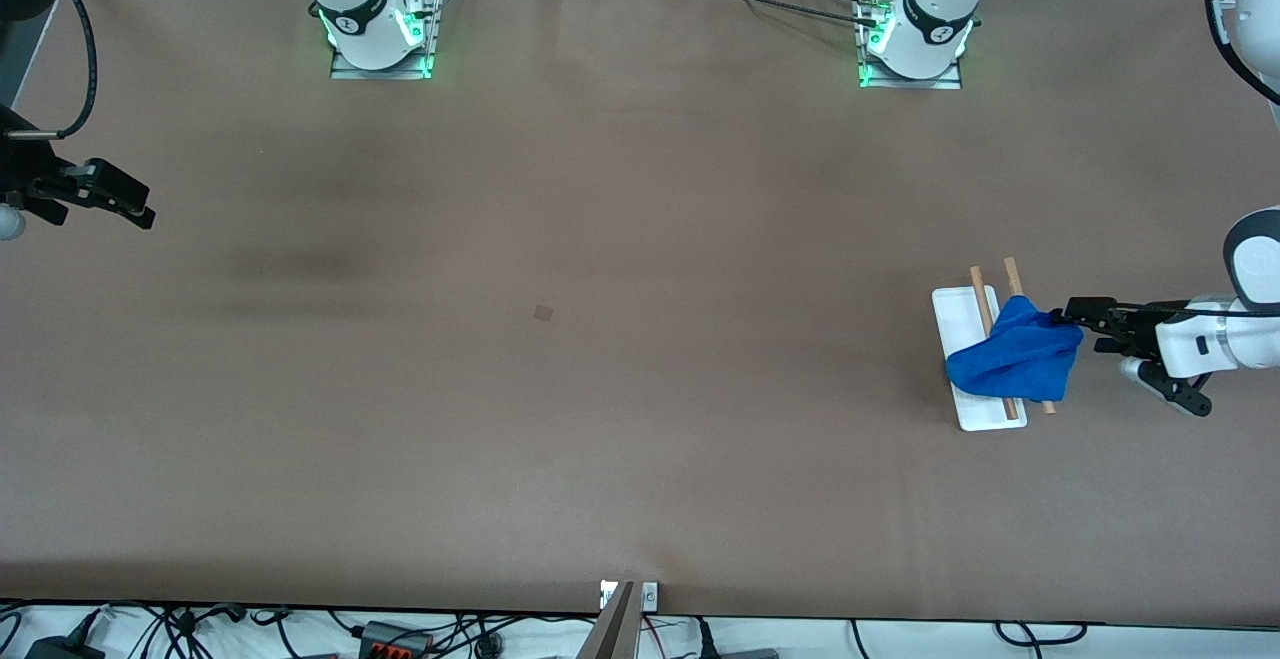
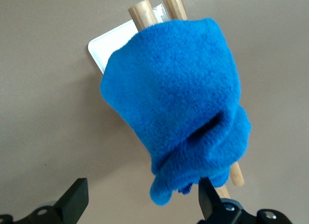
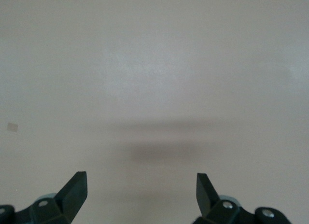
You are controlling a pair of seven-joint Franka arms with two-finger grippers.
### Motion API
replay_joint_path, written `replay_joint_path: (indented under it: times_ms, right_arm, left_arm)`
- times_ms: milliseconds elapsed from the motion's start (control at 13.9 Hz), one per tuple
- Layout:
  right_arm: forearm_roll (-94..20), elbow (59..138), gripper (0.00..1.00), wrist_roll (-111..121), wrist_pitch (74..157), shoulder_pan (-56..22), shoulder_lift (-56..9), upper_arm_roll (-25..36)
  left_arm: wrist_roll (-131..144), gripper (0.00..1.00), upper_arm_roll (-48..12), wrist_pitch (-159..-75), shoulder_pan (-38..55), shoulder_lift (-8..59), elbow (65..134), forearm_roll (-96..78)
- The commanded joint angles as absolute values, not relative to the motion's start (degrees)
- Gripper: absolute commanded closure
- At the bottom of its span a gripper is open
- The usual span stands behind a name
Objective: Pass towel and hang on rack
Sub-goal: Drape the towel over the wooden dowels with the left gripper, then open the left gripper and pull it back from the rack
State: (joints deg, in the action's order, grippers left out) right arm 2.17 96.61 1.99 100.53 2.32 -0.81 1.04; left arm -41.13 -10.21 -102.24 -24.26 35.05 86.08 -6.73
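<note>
Front view: the towel (image 1: 1015, 359), at the right edge of the frame just below mid-height, lies draped over the two wooden rods of the rack (image 1: 962, 309), whose white base shows above and below the cloth. The towel is a fuzzy, limp cloth, judged light and fully compliant; it will sag and bunch wherever it is pinched, and it should grip well rather than slide. A bunched edge or a hanging corner is the sensible place to take hold, since a pinch on the flat middle would also catch the rods. The left gripper (image 1: 1130, 354) sits at the towel's edge toward the left arm's end of the table, its fingers spread wide and clamping nothing. In the left wrist view one fingertip (image 2: 206, 192) lies at the lower hem of the towel (image 2: 176, 103) and may brush it, while the other stands clear. The right gripper (image 1: 112, 201), at the left edge of the frame, waits over bare table (image 1: 600, 419), spread wide and empty.
</note>
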Motion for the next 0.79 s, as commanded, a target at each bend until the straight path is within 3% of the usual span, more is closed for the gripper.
replay_joint_path:
  times_ms: [0, 717]
  right_arm:
    - [1.2, 95.9, 0.00, 2.5, 99.4, 2.8, -0.6, 0.6]
    - [1.2, 95.9, 0.00, 2.5, 99.3, 2.7, -0.5, 0.7]
  left_arm:
    - [-41.7, 0.00, -10.9, -99.2, -25.1, 33.2, 85.2, -5.4]
    - [-41.0, 0.00, -10.7, -90.1, -25.8, 29.1, 80.9, -5.4]
